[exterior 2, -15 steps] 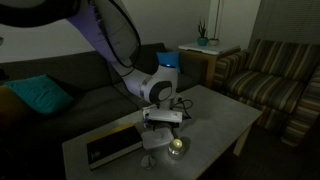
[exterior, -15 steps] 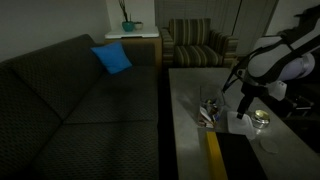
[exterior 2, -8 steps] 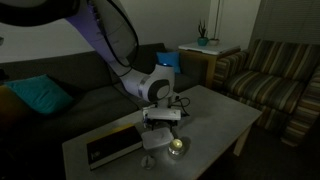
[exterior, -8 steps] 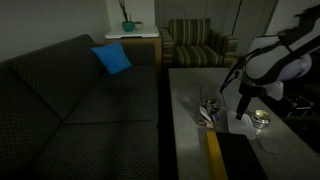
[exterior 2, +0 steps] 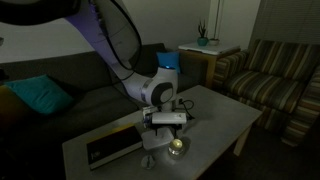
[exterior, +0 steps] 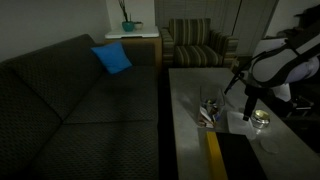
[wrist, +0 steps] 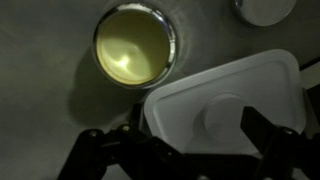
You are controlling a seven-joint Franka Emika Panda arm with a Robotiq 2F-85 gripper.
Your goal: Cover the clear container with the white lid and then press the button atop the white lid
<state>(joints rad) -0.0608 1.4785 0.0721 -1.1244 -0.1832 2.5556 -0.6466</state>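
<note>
In the wrist view we see the gripper (wrist: 192, 140) with its two dark fingers (wrist: 97, 150) spread wide and holding nothing, one at the left edge of the white lid (wrist: 225, 95), the other over it. The lid lies flat on the grey table (wrist: 40, 70), its raised button (wrist: 222, 112) facing up. Just beside it sits a small round yellowish shiny object (wrist: 135, 45). In an exterior view the clear container (exterior: 208, 110), red showing through it, stands uncovered, apart from the lid. We judge the first step is in hand: taking the lid. Next the fingers would need to lower, close on the lid's edges, then carry it to the container.
</note>
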